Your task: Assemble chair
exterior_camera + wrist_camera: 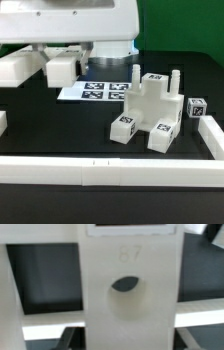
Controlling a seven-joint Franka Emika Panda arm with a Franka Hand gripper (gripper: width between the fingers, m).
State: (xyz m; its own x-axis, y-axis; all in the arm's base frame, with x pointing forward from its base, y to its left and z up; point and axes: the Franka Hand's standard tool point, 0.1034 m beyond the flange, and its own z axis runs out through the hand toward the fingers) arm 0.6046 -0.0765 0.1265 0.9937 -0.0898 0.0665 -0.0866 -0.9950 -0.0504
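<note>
In the wrist view a flat white chair piece (128, 303) with a dark round hole and the stamped number 87 fills the middle. My gripper (130, 339) has a dark finger (78, 336) against each of its long sides and is shut on it. In the exterior view the gripper (86, 58) is raised at the back left, by the white piece (62, 68). A partly joined blocky white chair body (150, 112) with tags and two upright pegs stands right of centre. A small tagged white block (197, 108) lies to its right.
The marker board (100, 92) lies flat behind the chair body. The white part (20, 68) at the far back left belongs to the held piece. Low white border rails run along the front (110, 172), the right (212, 138) and the left (3, 122).
</note>
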